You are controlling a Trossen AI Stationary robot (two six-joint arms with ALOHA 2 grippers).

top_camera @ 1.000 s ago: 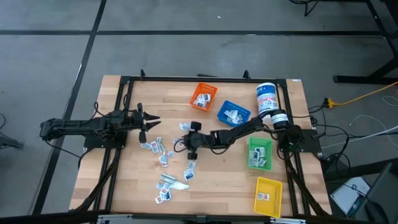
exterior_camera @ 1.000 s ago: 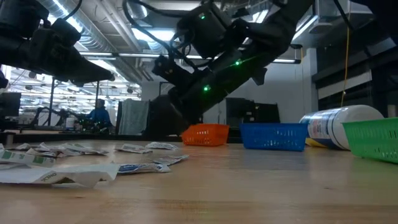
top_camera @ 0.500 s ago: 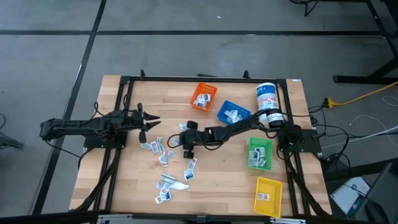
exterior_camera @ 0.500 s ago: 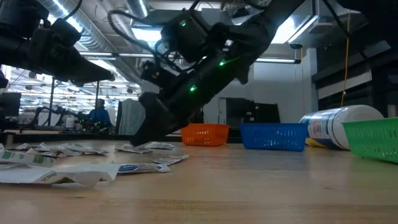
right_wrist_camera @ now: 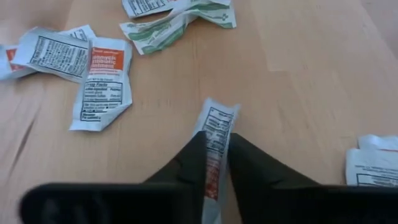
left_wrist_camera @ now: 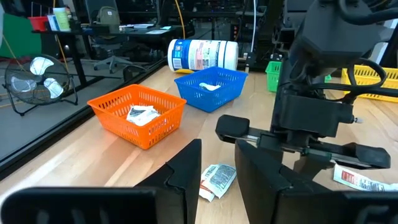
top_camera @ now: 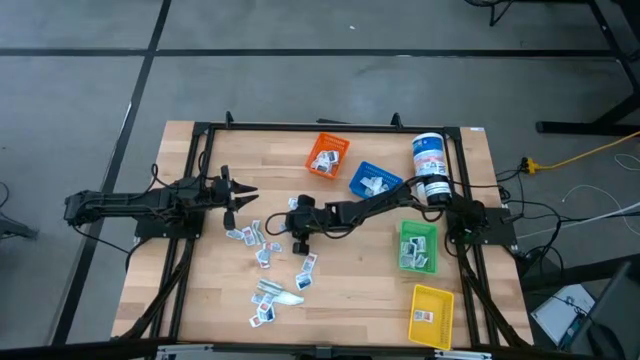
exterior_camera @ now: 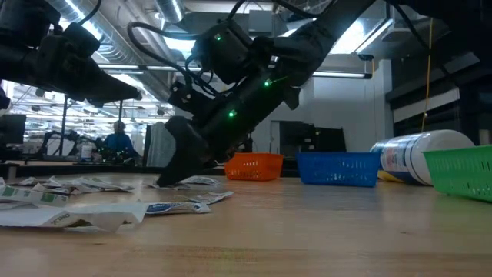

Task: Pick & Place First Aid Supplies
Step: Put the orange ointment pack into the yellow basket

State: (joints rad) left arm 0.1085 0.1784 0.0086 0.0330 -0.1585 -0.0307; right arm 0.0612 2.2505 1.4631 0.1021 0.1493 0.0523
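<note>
Now the right gripper (right_wrist_camera: pixel 211 163) has pinched down on a packet (right_wrist_camera: pixel 216 134): in the right wrist view its two dark fingers stand narrow with the white packet clamped upright between them, where a second ago the arm was higher and its jaws were wider. From overhead, the right arm has reached further toward the left of the frame, and its gripper (top_camera: pixel 299 222) now sits low at centre, over the upper edge of the scattered packets (top_camera: pixel 270 270), which lie centre to lower left on the table (top_camera: pixel 350 300). The low view shows the same gripper (exterior_camera: pixel 178 165) tipped down to the wood at left centre. By my reading the grasp is just made, so lift and carry to a bin come next. Further back, the left gripper (top_camera: pixel 237 197) hovers at left centre, unmoved, its fingers a little apart and holding nothing. Beyond, in the upper middle, the orange bin (top_camera: pixel 326 155) and blue bin (top_camera: pixel 374 182) already hold packets; the green bin (top_camera: pixel 417 246) and yellow bin (top_camera: pixel 431 315) lie at right.
</note>
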